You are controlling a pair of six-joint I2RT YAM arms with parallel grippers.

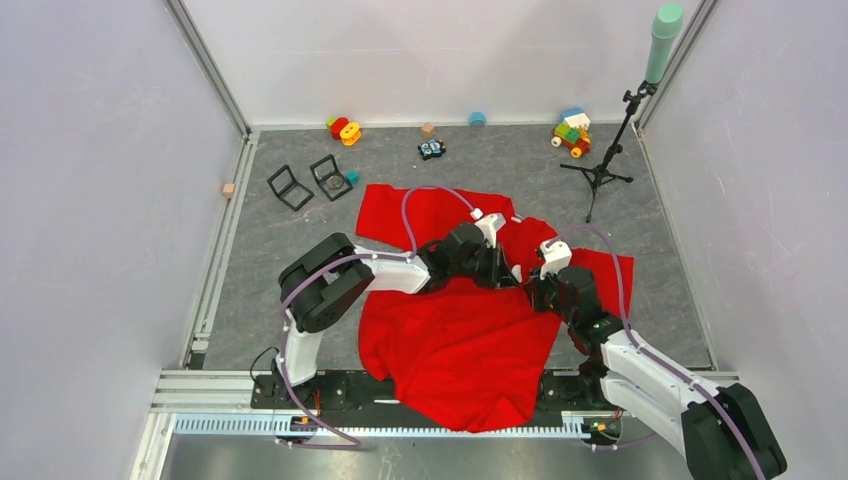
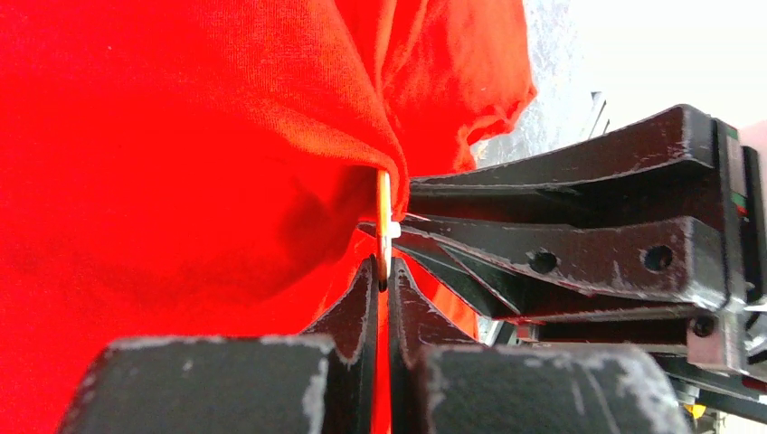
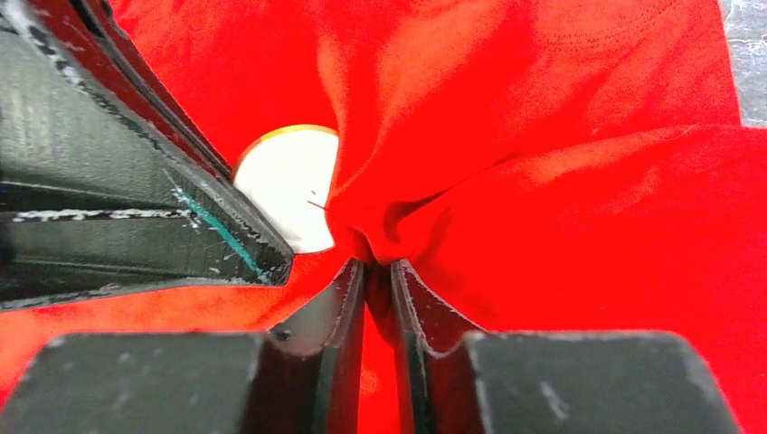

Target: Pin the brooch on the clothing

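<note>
The red T-shirt (image 1: 460,340) lies crumpled on the grey table between the two arms. My left gripper (image 1: 508,272) is shut on the brooch. In the left wrist view the gripper (image 2: 383,271) holds the brooch (image 2: 383,217) edge-on, a thin gold-rimmed disc pressed against a raised fold of red fabric (image 2: 226,163). My right gripper (image 1: 537,292) is shut on a pinch of the shirt. In the right wrist view the gripper (image 3: 377,271) grips the fold (image 3: 506,181), and the brooch (image 3: 289,185) shows as a white round face beside it. The gripper tips almost touch.
Coloured toy blocks (image 1: 344,129) and a toy car (image 1: 571,132) lie along the back wall. Two black open boxes (image 1: 310,181) sit at the back left. A black tripod (image 1: 603,165) with a teal pole stands at the back right. White walls enclose the table.
</note>
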